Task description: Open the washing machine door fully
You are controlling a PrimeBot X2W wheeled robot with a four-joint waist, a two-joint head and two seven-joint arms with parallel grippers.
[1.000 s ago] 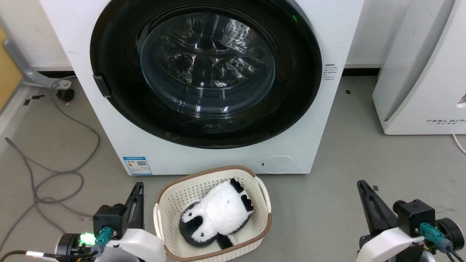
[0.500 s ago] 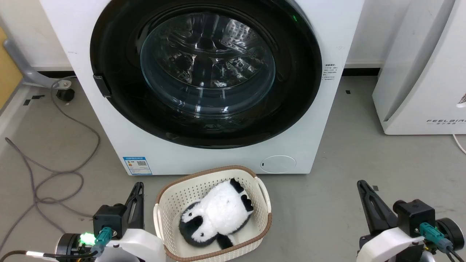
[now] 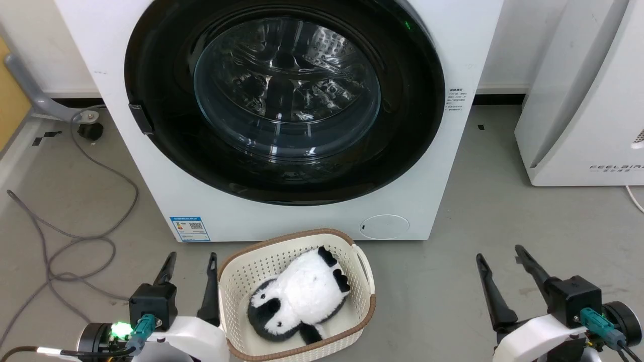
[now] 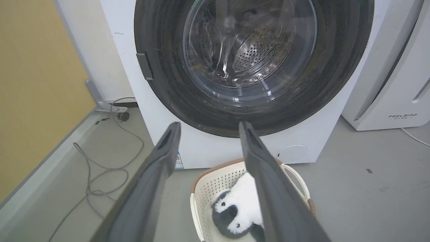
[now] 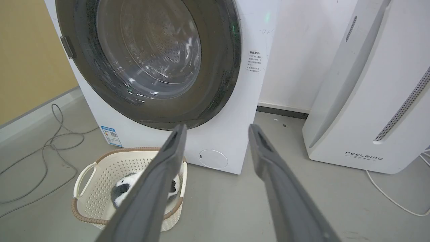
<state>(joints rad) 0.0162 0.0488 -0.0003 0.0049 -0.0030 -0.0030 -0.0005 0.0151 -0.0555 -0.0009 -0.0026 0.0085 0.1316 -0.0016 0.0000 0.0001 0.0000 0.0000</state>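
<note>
- Grey floor (image 3: 503, 211), white wall at the far side, yellow panel (image 4: 33, 84) far left.
- The washing machine (image 3: 468, 45) stands far centre, white front facing the robot.
- The washing machine door (image 3: 402, 151) sits shut and flush on the machine front. Its glossy black ring spans nearly the whole width, with a clear glass bowl (image 3: 287, 85) in the middle and the steel drum visible through it.
- A small dark handle tab (image 3: 141, 118) is on the door's left edge.
- A green light (image 3: 406, 23) shows at the door's upper right.
- A blue label sticker (image 3: 189, 229) is low left on the machine front, a round cap (image 3: 384, 226) low right.
- A cream basket (image 3: 282, 246) with a brown rim is on the floor just near of the machine. A black-and-white plush toy (image 3: 302, 296) lies inside it.
- The left gripper (image 3: 192, 256) is near left, just beside the basket's left side. Its fingers are spread apart with nothing between them, and it is well apart from the door.
- The right gripper (image 3: 499, 253) is near right over bare floor. Its fingers are also spread and empty, touching nothing.
- A white slanted appliance (image 3: 578, 100) with grey lettering stands far right, beside the machine.
- Grey cables (image 3: 75, 236) loop on the floor at left.
</note>
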